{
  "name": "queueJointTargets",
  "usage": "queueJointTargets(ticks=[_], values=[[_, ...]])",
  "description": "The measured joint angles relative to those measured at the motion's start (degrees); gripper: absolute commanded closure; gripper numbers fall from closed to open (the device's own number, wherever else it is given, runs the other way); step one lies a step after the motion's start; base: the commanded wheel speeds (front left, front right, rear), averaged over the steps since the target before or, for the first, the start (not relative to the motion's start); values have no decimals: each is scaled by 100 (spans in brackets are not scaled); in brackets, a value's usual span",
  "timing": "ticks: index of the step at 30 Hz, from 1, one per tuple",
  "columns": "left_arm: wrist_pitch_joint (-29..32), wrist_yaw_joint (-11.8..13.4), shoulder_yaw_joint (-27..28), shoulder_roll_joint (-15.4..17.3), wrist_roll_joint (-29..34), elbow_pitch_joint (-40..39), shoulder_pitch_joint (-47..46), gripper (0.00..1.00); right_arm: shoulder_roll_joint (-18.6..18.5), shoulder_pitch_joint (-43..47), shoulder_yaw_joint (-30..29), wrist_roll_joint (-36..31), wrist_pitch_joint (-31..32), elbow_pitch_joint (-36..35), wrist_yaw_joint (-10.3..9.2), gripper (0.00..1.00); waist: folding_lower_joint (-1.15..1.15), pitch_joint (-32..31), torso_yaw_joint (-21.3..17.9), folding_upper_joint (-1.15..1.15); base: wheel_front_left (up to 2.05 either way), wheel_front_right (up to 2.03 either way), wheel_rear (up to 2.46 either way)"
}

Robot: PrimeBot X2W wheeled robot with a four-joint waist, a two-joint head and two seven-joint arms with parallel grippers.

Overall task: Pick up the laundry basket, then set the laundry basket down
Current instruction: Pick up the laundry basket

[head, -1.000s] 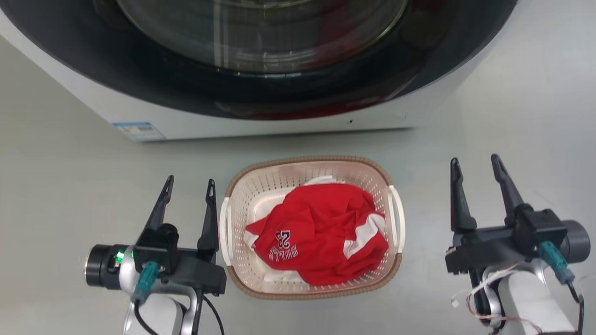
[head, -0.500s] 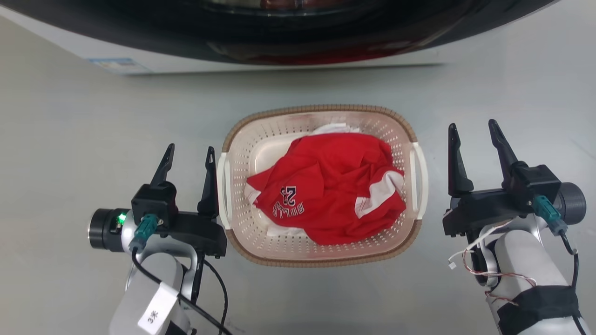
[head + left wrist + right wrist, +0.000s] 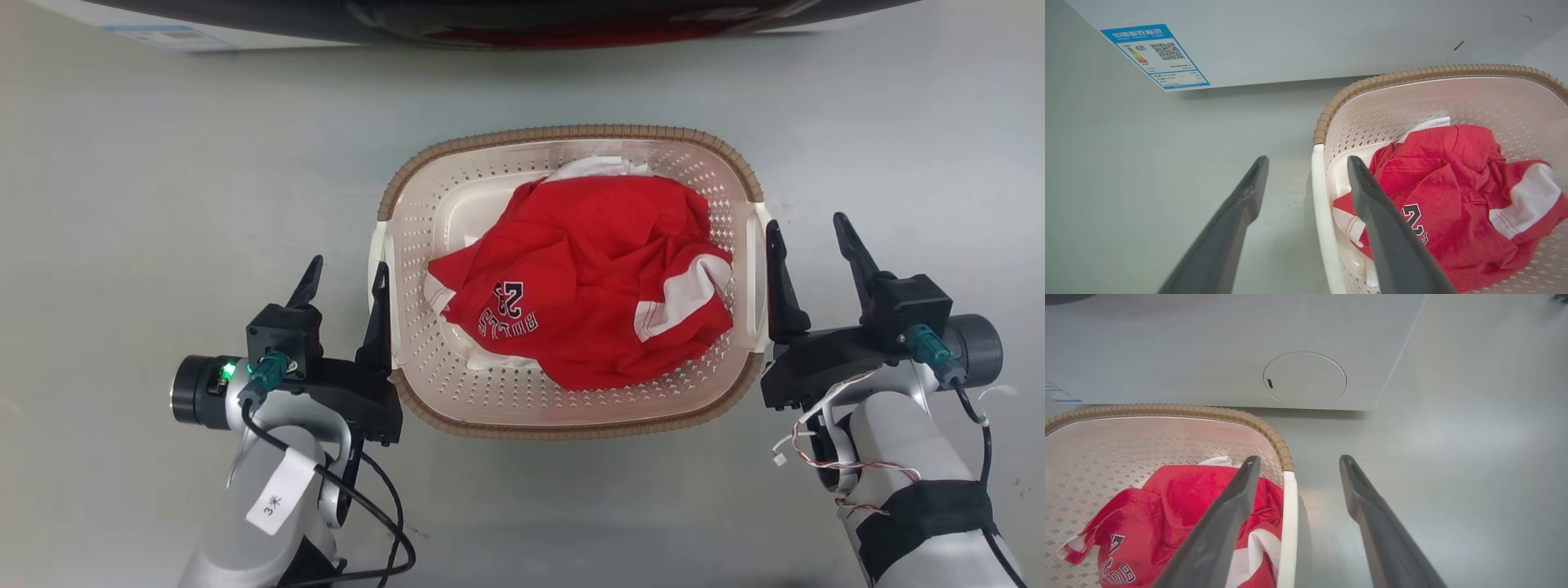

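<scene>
Laundry basket (image 3: 571,430) — long axis spans between our arms. Left gripper (image 3: 348,265), right gripper (image 3: 804,222): each wide open, astride a handle (image 3: 1321,204); we hold nothing.

Left gripper (image 3: 349,263): black block, two long dark tapered jaws, teal plug (image 3: 266,377), green light (image 3: 227,370), dark round wrist cap (image 3: 189,392). Pale silver forearm (image 3: 245,523), white tag (image 3: 276,500) marked "3米", looping black cable (image 3: 400,523). Right gripper (image 3: 804,220): same black build, teal plug too, grey cap (image 3: 976,347), thin white and red wires (image 3: 804,420), black strap (image 3: 922,518) round the pale forearm.
</scene>
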Motion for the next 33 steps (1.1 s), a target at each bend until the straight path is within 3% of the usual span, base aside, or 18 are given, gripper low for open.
queueJointTargets(ticks=[19, 33], values=[[0, -69, -337, -19, -402, 810, -538, 0, 60, -489, 125, 52, 0, 624, 93, 0, 0, 569, -87, 0, 0, 0, 0], [0, -65, -601, -20, -761, 1262, -794, 0, 78, -833, 222, 96, 0, 1226, 152, 0, -1, 646, -28, -1, 0, 0, 0]])
